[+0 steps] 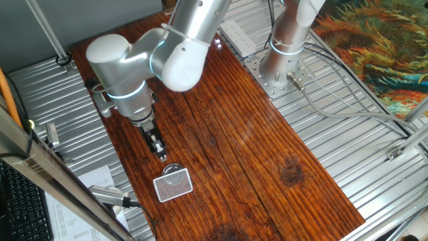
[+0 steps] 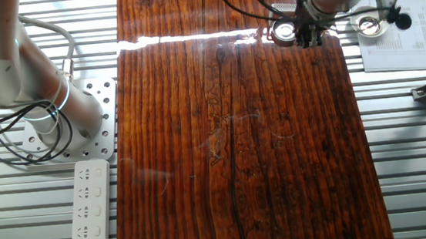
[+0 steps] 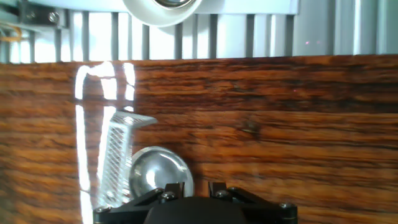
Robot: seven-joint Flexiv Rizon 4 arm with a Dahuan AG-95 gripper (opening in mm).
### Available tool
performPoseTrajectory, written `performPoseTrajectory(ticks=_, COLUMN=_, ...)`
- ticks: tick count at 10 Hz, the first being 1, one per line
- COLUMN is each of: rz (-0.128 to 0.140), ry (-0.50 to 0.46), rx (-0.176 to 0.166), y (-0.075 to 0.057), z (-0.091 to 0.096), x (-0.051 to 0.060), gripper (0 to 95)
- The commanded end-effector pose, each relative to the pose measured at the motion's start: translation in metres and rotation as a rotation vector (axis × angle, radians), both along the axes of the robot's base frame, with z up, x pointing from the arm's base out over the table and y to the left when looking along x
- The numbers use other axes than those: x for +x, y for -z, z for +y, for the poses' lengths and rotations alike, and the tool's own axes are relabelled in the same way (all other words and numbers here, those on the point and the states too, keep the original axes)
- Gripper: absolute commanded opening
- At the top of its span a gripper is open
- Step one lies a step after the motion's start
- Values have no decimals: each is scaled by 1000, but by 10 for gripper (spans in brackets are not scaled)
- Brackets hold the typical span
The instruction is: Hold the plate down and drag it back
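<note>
The plate (image 1: 172, 168) is a small shiny round silver dish near the left edge of the wooden table (image 1: 254, 147). It rests against the top edge of a metal mesh stand. My gripper (image 1: 162, 157) points down right beside the plate's far rim, fingers close together and holding nothing. In the hand view the plate (image 3: 154, 175) lies left of the gripper (image 3: 196, 188), the left finger overlapping its right rim; the stand (image 3: 118, 155) shows through glare. The other fixed view shows the plate (image 2: 283, 30) beside the gripper (image 2: 309, 37). Contact cannot be judged.
The table edge (image 3: 249, 59) runs close behind the plate, with metal slats and a white round object (image 3: 165, 9) beyond it. A power strip (image 2: 89, 208) and the arm base (image 2: 50, 110) sit on the far side. A metal tool (image 1: 110, 195) lies off the table near the stand.
</note>
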State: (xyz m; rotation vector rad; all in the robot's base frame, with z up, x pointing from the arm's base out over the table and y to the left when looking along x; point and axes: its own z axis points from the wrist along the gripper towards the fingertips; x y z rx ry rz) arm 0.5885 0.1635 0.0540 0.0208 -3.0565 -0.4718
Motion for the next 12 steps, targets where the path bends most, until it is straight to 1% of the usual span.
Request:
performPoseTrajectory(ticks=1, rz=-21, ry=42, rx=-55, y=7, z=7, x=-1, gripper=190)
performPoseTrajectory(ticks=3, rz=-25, ry=41, rx=-65, y=14, z=8, x=-1, gripper=190)
performPoseTrajectory(ticks=6, rz=-31, ry=42, rx=-71, y=20, z=10, x=0, gripper=190)
performPoseTrajectory(ticks=10, rz=-34, ry=48, rx=-76, y=25, z=16, x=-1, gripper=190)
performPoseTrajectory(ticks=12, rz=-34, ry=49, rx=-89, y=26, z=20, x=-2, gripper=190)
